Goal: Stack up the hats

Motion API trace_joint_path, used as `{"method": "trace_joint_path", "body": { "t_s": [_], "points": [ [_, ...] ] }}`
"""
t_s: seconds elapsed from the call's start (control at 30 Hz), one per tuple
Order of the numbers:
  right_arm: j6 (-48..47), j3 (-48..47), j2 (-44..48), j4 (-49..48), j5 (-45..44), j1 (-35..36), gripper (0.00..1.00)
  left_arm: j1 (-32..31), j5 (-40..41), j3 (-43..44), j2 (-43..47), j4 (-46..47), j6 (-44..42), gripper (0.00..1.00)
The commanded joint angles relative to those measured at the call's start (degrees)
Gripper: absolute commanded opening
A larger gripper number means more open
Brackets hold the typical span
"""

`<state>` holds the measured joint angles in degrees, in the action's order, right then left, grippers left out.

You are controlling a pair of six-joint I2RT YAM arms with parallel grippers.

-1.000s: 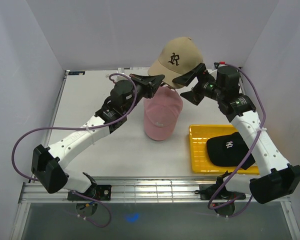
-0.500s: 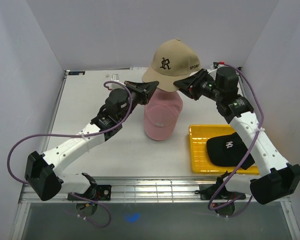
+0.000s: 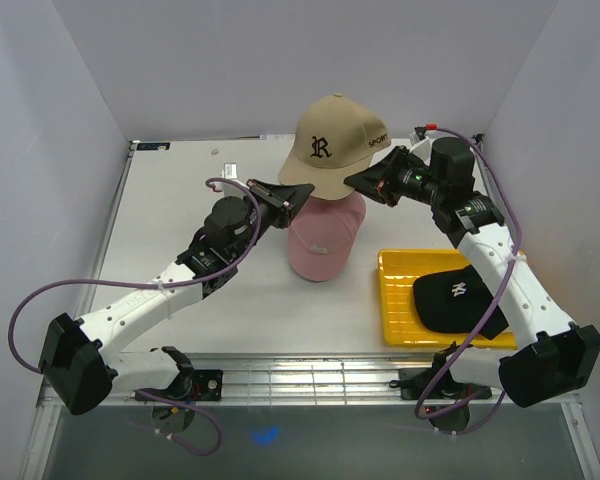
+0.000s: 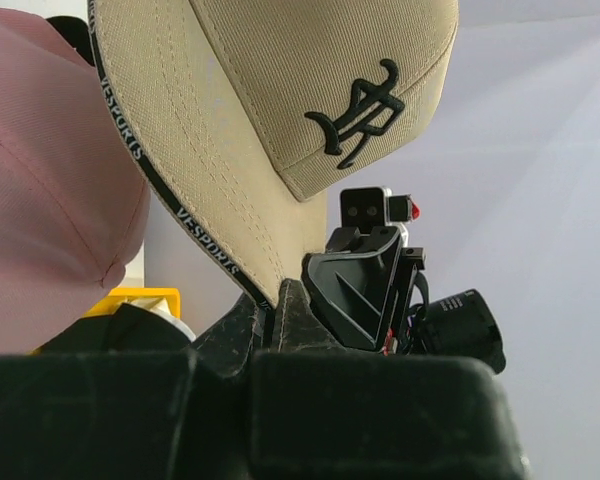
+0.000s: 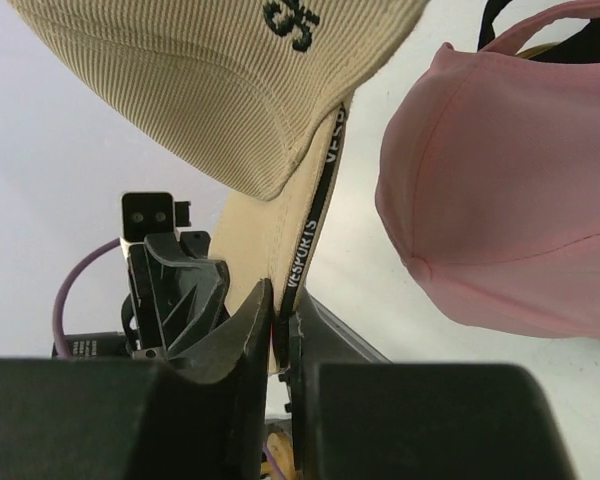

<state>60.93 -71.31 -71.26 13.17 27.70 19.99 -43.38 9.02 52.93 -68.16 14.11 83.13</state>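
Note:
A tan hat [image 3: 330, 135] with a black embroidered logo hangs just above a pink hat [image 3: 325, 240] in the middle of the table. My left gripper [image 3: 298, 190] is shut on the left side of its brim [image 4: 220, 210]. My right gripper [image 3: 355, 182] is shut on the brim's right side [image 5: 280, 220]. The left wrist view shows the pink hat [image 4: 50, 200] to the left of the tan one. In the right wrist view the pink hat [image 5: 510, 200] is on the right. A black hat [image 3: 458, 298] lies in the tray on the right.
The yellow tray [image 3: 395, 300] holding the black hat sits at the near right of the table, under the right arm. White walls close in the table on the left, the back and the right.
My right gripper has gone from open to shut on the tan hat's brim. The tan hat has shifted left and lower, closer over the pink hat, with both arms following.

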Motion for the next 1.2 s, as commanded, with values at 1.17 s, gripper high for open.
{"method": "trace_joint_path", "body": {
  "t_s": [1.17],
  "points": [
    [-21.2,7.0,-5.5,0.5,11.2,-4.0,0.08,-18.1,-3.0,-4.3,0.3,3.9,-19.8,0.0]
  ]
}}
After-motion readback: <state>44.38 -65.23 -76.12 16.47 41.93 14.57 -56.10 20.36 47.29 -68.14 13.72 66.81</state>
